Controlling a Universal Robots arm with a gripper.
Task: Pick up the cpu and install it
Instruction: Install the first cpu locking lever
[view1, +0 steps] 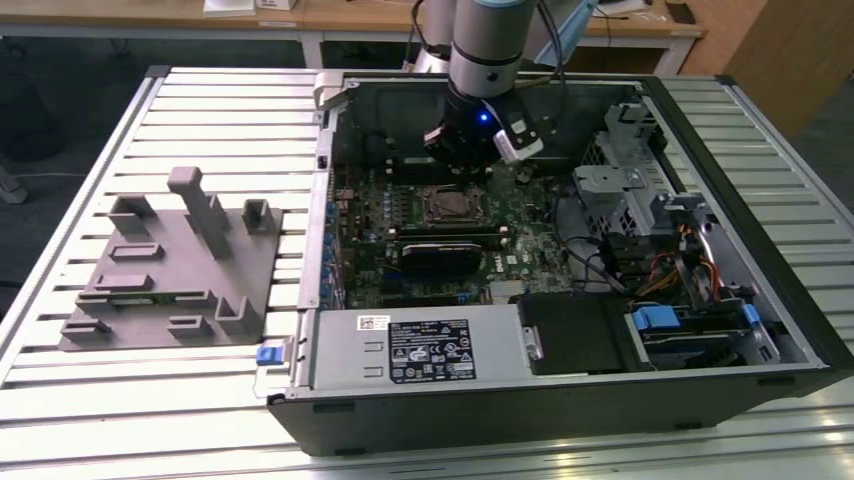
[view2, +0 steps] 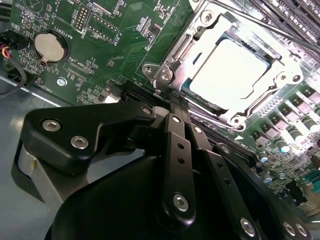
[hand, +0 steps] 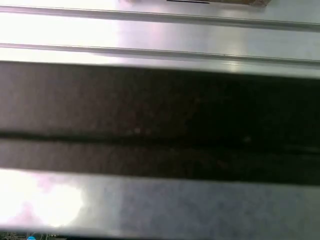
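Although the tool (view2: 172, 102) hangs inside the open computer case (view1: 747, 330), the cpu (view2: 234, 72) lies just beyond its tips in the second wrist view, seated in the motherboard socket (view2: 220, 112). The tool's fingers (view2: 176, 150) look drawn together, holding nothing. The cpu is a flat square, pale silver-white on top, glaring under the light, framed by the metal socket bracket.

Glossy pale metal cpu (view2: 231, 71); matt black fingers (view2: 175, 150)
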